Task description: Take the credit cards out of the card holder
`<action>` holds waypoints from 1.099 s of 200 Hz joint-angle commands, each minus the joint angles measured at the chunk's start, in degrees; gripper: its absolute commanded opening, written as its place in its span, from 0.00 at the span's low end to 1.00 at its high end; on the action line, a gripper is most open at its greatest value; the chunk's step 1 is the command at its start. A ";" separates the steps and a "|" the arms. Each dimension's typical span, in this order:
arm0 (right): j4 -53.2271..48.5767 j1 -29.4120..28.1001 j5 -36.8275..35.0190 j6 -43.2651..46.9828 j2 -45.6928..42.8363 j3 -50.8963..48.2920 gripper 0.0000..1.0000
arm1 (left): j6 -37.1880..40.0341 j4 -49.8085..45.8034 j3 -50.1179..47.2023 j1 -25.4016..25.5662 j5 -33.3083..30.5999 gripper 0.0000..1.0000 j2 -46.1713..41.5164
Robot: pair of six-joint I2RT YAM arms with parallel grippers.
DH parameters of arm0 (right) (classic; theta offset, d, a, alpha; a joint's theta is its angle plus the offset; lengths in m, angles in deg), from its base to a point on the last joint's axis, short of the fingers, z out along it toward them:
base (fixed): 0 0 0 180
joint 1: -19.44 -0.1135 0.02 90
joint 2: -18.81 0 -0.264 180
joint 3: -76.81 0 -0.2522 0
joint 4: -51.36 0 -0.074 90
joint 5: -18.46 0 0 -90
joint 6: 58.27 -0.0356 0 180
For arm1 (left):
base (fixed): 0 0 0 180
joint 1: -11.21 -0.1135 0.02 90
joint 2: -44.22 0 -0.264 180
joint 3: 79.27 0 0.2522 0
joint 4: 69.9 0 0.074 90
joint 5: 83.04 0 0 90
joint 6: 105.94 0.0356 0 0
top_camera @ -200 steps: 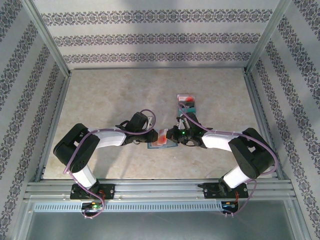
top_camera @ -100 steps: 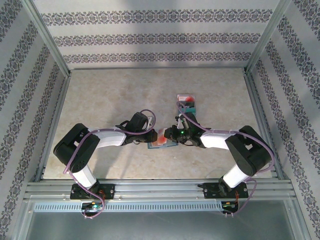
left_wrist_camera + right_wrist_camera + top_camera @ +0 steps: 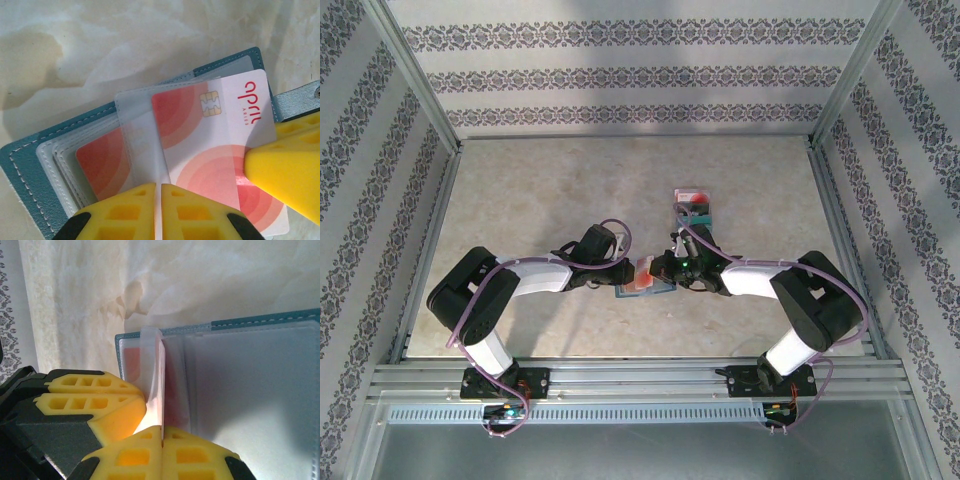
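Card holder point(image 3: 25, 160) lies open, red-orange card point(image 3: 215, 145) half out of its clear sleeve point(image 3: 137, 140), pinched tight by the right gripper point(image 3: 162, 437), left gripper point(image 3: 160, 195) clamping that sleeve.

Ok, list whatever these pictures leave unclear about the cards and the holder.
- Left wrist view: the left tool hides the lower edge of the white-and-red card; unclear whether it pinches card or clear sleeve.
- Right wrist view: the card is edge-on in the right tool, face unreadable.
- Top view: both tools cover the card holder; cards inside can't be counted.
- Top view: loose cards too small to tell apart.
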 commanded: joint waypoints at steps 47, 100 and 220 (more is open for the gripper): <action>-7.08 0.81 -1.02 5.16 -3.01 2.09 0.05 | 1.39 -5.53 -0.36 0.17 -3.65 0.11 0.92; -13.24 0.78 -2.87 8.32 -4.50 3.92 0.04 | 4.03 -8.22 0.95 -0.86 -6.63 0.11 0.65; -22.26 0.83 -5.01 13.01 -6.57 8.75 0.03 | 8.12 -11.61 5.79 -2.28 -8.16 0.13 0.88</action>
